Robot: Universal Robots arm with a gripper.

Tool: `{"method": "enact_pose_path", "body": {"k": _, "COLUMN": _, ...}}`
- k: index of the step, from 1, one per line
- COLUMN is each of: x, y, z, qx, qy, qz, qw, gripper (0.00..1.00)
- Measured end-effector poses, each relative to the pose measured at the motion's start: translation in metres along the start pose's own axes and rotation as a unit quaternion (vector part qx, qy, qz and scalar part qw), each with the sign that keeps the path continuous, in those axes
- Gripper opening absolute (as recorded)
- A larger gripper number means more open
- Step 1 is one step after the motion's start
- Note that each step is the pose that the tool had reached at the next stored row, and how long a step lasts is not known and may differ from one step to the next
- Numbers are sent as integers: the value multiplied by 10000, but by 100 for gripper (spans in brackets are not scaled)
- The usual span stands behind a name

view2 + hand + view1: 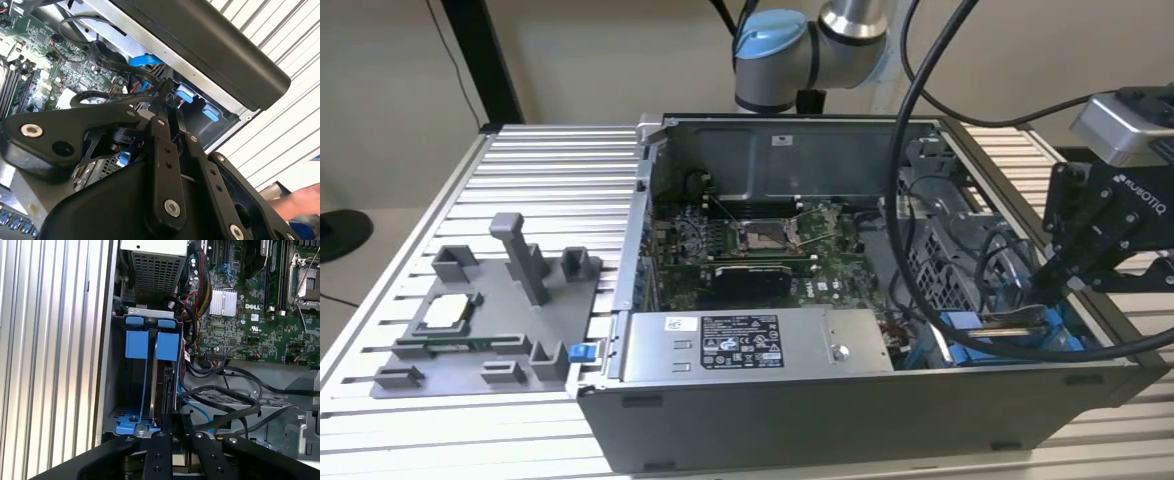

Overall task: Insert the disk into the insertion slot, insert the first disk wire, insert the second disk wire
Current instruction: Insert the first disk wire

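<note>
The disk [161,385] stands on edge in the insertion slot [131,427], a grey bay with blue plastic tabs [136,344] in the case's front corner at the exterior view's right. In the exterior view its silver edge [1014,322] lies inside the blue frame. My gripper [174,416] hangs right over the disk's near end, fingers drawn together and shut; whether anything is pinched between them is hidden. The exterior view has the gripper [1051,295] reaching down into that corner. Black wires [225,390] and a thin blue wire [197,410] loop loose beside the slot. A black flat wire [115,60] runs toward the gripper [167,97].
The grey power-supply box [747,345] with a white sticker fills the case's front. The motherboard [761,240] lies behind it and a perforated cage [947,260] stands beside the slot. A grey fixture [480,310] sits on the slatted table [547,170]. A blurred hand [300,200] is nearby.
</note>
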State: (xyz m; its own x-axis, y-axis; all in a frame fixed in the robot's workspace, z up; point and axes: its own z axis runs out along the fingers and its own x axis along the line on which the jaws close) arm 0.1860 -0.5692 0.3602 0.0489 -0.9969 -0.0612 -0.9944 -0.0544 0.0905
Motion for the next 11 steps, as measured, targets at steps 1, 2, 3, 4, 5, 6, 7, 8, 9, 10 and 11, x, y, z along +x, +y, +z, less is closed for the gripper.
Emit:
{"method": "enact_pose_path", "body": {"k": 1, "x": 0, "y": 0, "z": 0, "qx": 0, "qy": 0, "qz": 0, "qw": 10000, "gripper": 0}}
{"method": "enact_pose_path", "body": {"k": 2, "x": 0, "y": 0, "z": 1, "qx": 0, "qy": 0, "qz": 0, "qw": 10000, "gripper": 0}}
{"method": "enact_pose_path", "body": {"k": 3, "x": 0, "y": -3, "z": 1, "qx": -5, "qy": -1, "qz": 0, "qw": 10000, "gripper": 0}}
{"method": "enact_pose_path", "body": {"k": 4, "x": 0, "y": -5, "z": 6, "qx": -26, "qy": -4, "qz": 2, "qw": 10000, "gripper": 0}}
{"method": "enact_pose_path", "body": {"k": 5, "x": 1, "y": -4, "z": 12, "qx": -46, "qy": -6, "qz": 14, "qw": 10000, "gripper": 0}}
{"method": "enact_pose_path", "body": {"k": 6, "x": 1, "y": -4, "z": 18, "qx": -60, "qy": -7, "qz": 33, "qw": 10000, "gripper": 0}}
{"method": "enact_pose_path", "body": {"k": 7, "x": 3, "y": -4, "z": 24, "qx": -63, "qy": -9, "qz": 54, "qw": 10000, "gripper": 0}}
{"method": "enact_pose_path", "body": {"k": 8, "x": 7, "y": -1, "z": 28, "qx": -63, "qy": -9, "qz": 65, "qw": 10000, "gripper": 0}}
{"method": "enact_pose_path", "body": {"k": 9, "x": 13, "y": 0, "z": 31, "qx": -61, "qy": -9, "qz": 67, "qw": 10000, "gripper": 0}}
{"method": "enact_pose_path", "body": {"k": 10, "x": 18, "y": 0, "z": 34, "qx": -58, "qy": -10, "qz": 71, "qw": 10000, "gripper": 0}}
{"method": "enact_pose_path", "body": {"k": 11, "x": 18, "y": 10, "z": 40, "qx": -51, "qy": -11, "qz": 76, "qw": 10000, "gripper": 0}}
